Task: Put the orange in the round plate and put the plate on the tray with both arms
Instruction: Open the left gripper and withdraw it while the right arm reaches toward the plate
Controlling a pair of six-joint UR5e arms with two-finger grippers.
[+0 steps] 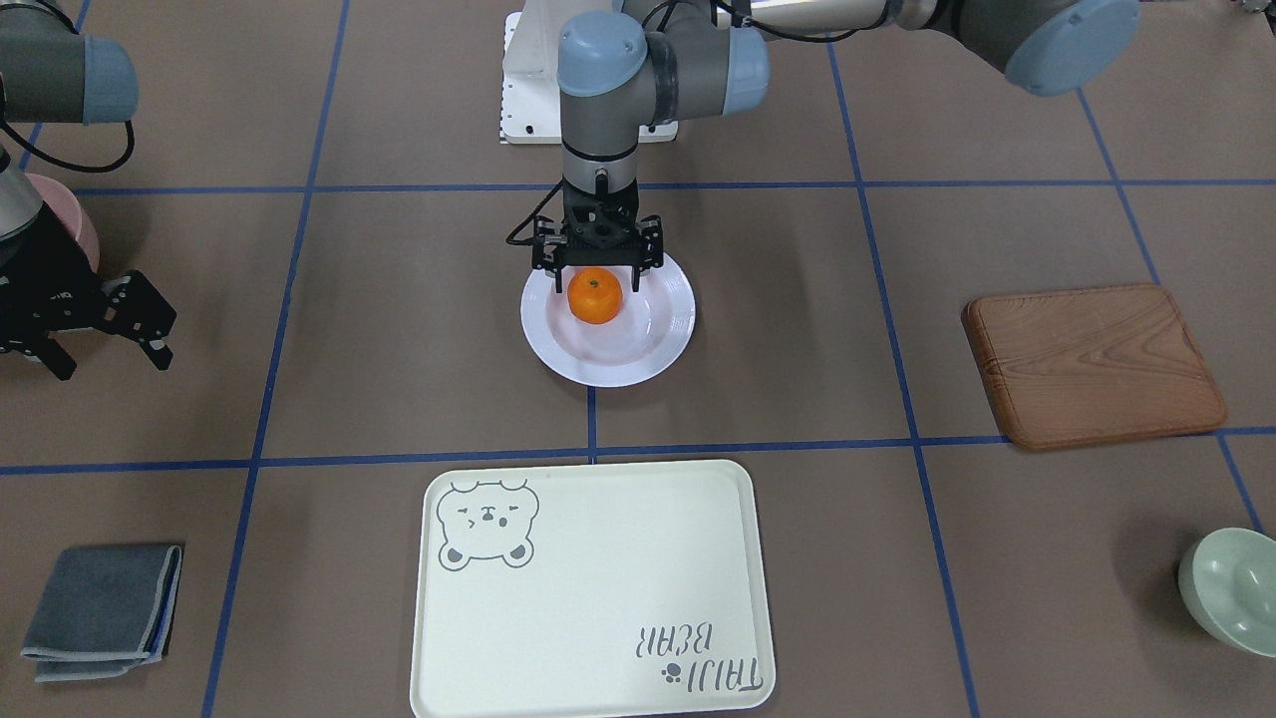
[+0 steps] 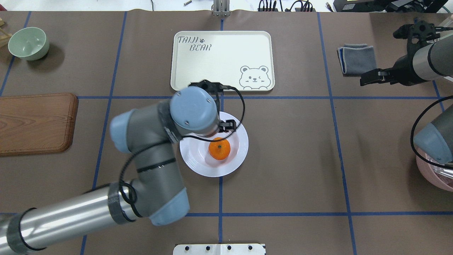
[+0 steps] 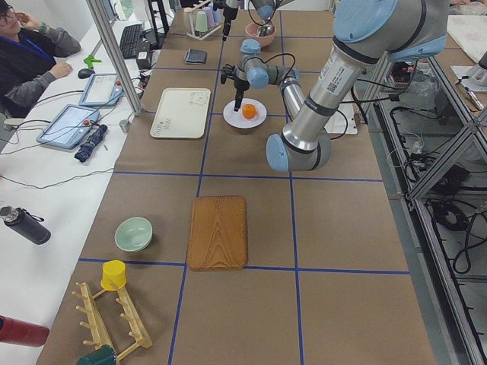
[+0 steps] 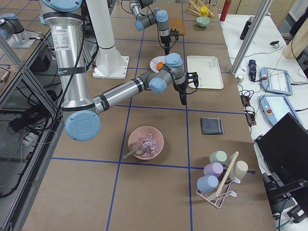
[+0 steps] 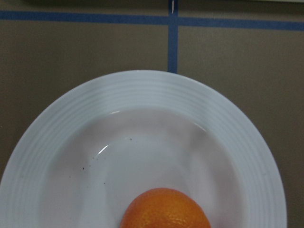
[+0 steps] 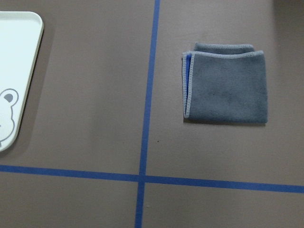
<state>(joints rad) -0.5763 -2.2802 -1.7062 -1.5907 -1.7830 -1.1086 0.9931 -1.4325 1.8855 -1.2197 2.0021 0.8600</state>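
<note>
The orange (image 1: 595, 295) lies in the well of the round plate (image 1: 648, 349), mid-table on the robot's side of the tray (image 1: 598, 598). My left gripper (image 1: 596, 263) hangs straight down just over the orange, open, its fingers standing wider than the fruit and not touching it. The left wrist view shows the orange (image 5: 165, 209) at the bottom edge on the plate (image 5: 142, 90), with no fingers in sight. My right gripper (image 1: 105, 361) hovers open and empty far off to the robot's right, above bare table near the grey cloth. The tray holds nothing.
A brown wooden board (image 1: 1092, 364) and a pale green bowl (image 1: 1231, 588) lie on the robot's left side. A folded grey cloth (image 6: 225, 85) lies beside the tray on the right. A pink bowl (image 4: 146, 143) sits near the right arm's base.
</note>
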